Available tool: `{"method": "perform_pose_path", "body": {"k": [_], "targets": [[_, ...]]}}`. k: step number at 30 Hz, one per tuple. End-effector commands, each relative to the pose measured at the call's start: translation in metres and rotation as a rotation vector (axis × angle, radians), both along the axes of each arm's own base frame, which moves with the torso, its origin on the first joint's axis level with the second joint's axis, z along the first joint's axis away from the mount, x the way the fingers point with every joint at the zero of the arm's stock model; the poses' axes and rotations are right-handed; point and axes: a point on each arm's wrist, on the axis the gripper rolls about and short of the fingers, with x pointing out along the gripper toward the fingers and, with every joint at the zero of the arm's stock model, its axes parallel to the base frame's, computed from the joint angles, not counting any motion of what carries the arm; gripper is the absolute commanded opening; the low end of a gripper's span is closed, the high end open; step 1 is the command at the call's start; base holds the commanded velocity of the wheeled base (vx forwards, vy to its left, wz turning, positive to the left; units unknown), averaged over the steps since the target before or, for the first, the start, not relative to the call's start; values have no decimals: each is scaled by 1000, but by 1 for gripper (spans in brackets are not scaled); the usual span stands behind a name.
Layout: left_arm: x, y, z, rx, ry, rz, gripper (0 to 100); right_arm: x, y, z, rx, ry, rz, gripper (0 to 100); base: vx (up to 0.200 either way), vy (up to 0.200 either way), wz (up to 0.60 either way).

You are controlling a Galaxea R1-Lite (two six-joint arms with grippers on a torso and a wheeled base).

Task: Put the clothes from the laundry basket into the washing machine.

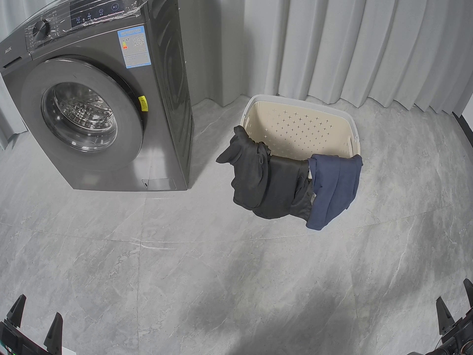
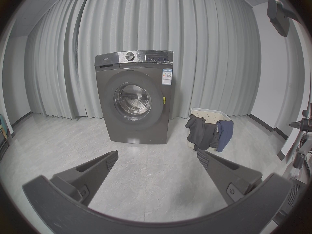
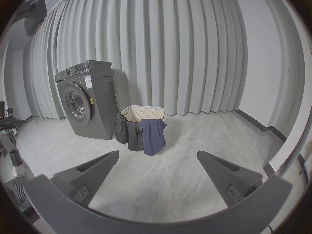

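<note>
A cream laundry basket (image 1: 300, 124) stands on the floor to the right of the grey washing machine (image 1: 98, 89), whose round door (image 1: 81, 114) is closed. Over the basket's near rim hang dark grey clothes (image 1: 266, 181) and a navy garment (image 1: 335, 186). Both wrist views show the same things farther off: the machine (image 2: 135, 98) (image 3: 86, 98), the basket (image 2: 211, 114) (image 3: 144, 111) and the hanging clothes (image 2: 203, 134) (image 3: 152, 135). My left gripper (image 2: 157, 156) (image 1: 35, 321) is open and holds nothing, low at the near left. My right gripper (image 3: 157, 156) (image 1: 456, 304) is open too, low at the near right.
Pale curtains (image 1: 345, 35) hang behind the machine and basket. Grey tiled floor (image 1: 221, 282) stretches wide and bare between me and them. A white wall with a dark skirting (image 3: 260, 124) runs along the right side.
</note>
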Motion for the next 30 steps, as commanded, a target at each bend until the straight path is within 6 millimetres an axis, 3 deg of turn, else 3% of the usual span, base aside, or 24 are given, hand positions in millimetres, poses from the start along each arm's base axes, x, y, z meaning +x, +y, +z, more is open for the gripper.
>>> {"method": "perform_pose_path", "body": {"k": [1, 19, 30], "targets": [[0, 0, -5, -2, 6, 1, 100, 0, 0, -5, 1, -1, 0, 100, 0, 0, 0], [0, 0, -5, -2, 6, 1, 100, 0, 0, -5, -1, -1, 0, 100, 200, 0, 0], [0, 0, -5, -4, 6, 2, 100, 0, 0, -5, -1, -1, 0, 100, 0, -36, 0]]}}
